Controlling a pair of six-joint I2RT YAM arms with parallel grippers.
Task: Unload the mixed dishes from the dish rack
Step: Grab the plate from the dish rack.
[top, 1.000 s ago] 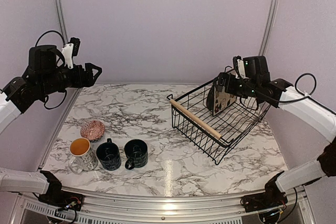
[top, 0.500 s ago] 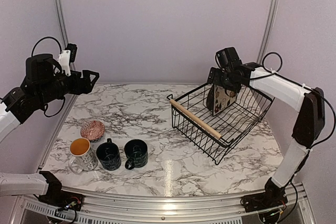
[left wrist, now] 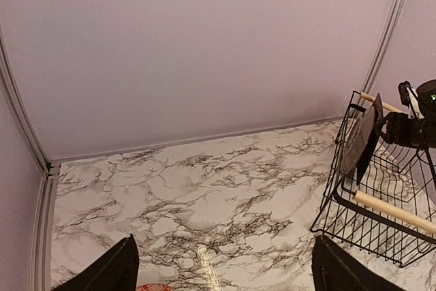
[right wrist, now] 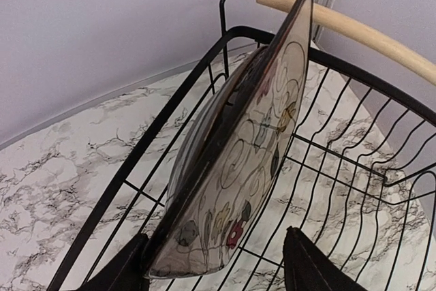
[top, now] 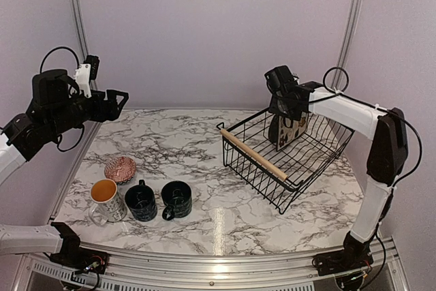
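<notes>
On the desk [top: 204,148]: bowl [top: 120,168], white mug [top: 104,199], two dark mugs [top: 141,201]. We find only two dishes [right wrist: 252,148] left, on edge in the dish rack [top: 255,155]. Right tool [right wrist: 212,250] straddles the patterned one, grip not determinable; left tool [left wrist: 223,250] wide open, empty.

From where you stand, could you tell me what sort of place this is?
Most likely a robot test bench, not a real kitchen: two robot arms at a marble-look table, plain walls with metal rails.
</notes>
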